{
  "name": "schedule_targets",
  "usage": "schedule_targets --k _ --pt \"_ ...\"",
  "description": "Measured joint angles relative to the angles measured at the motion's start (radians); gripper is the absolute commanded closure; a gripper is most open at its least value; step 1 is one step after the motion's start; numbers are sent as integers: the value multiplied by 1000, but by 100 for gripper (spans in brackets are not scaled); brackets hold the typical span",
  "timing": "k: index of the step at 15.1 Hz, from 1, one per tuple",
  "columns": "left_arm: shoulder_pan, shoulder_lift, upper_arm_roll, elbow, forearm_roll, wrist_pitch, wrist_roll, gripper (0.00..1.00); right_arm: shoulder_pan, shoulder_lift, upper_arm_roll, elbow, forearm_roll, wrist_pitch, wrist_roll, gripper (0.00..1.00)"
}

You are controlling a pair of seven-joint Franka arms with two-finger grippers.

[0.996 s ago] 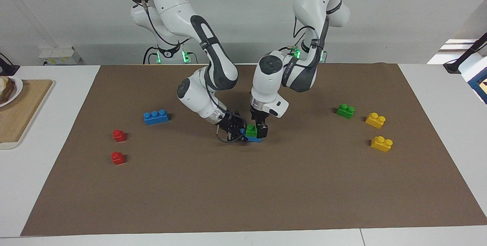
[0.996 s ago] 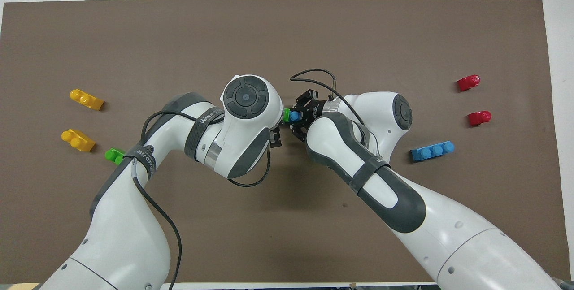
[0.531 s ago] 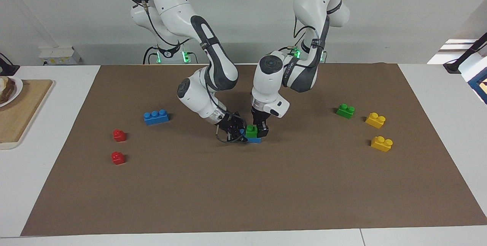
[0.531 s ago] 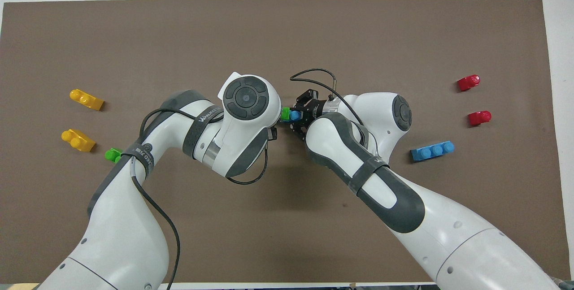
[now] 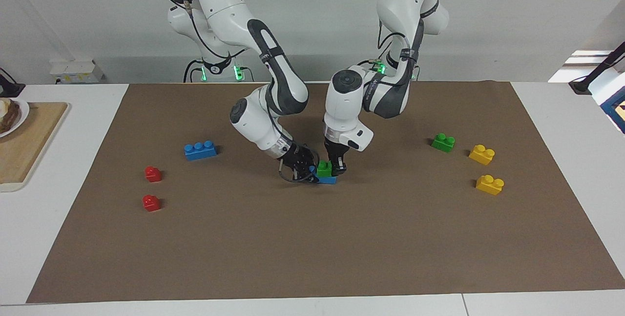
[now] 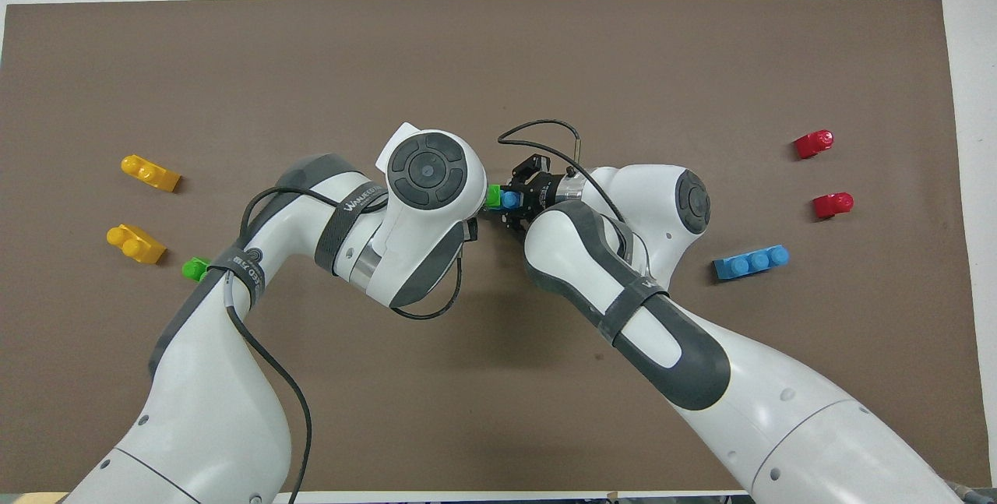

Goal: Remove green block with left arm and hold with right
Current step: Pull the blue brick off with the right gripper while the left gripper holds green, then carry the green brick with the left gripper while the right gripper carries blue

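Green block: the green block (image 5: 323, 168) sits stacked on a blue brick (image 5: 327, 179) in the middle of the brown mat (image 5: 312, 247) on the counter (image 5: 561, 111).
Left gripper: the left gripper (image 5: 338, 168) comes straight down at the green block, its fingers still closing, on the side toward the left arm's end.
Right gripper: the right gripper (image 5: 306, 169) reaches in low and slanted from the right arm's end, fingers clenched on the blue brick under the green block (only a sliver of blue shows past them).
Other bricks: a second green brick (image 5: 443, 142) and two yellow bricks (image 5: 482, 154) lie toward the left arm's end; a loose blue brick (image 5: 200, 150) and two red bricks (image 5: 153, 174) lie toward the right arm's end.
Overhead view: the left arm's wrist covers most of the green block (image 6: 493, 196).
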Motion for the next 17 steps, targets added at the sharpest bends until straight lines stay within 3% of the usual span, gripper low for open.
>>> schedule_targets --k 3,8,12,14,17 --pt "0 -31 1 3 0 -26 1 100 7 0 0 2 0 16 -1 100" --pt "5 -175 4 15 0 -146 10 100 15 2 1 1 0 21 -1 100" --pt "69 -211 5 13 0 -208 134 100 13 2 -1 16 0 12 -1 100" --pt "121 -211 6 3 -3 -212 216 100 -12 -7 -18 54 -15 -69 -1 100" --pt "220 -211 7 -14 -43 -212 392 100 -170 -42 -28 139 -155 -315 -1 100"
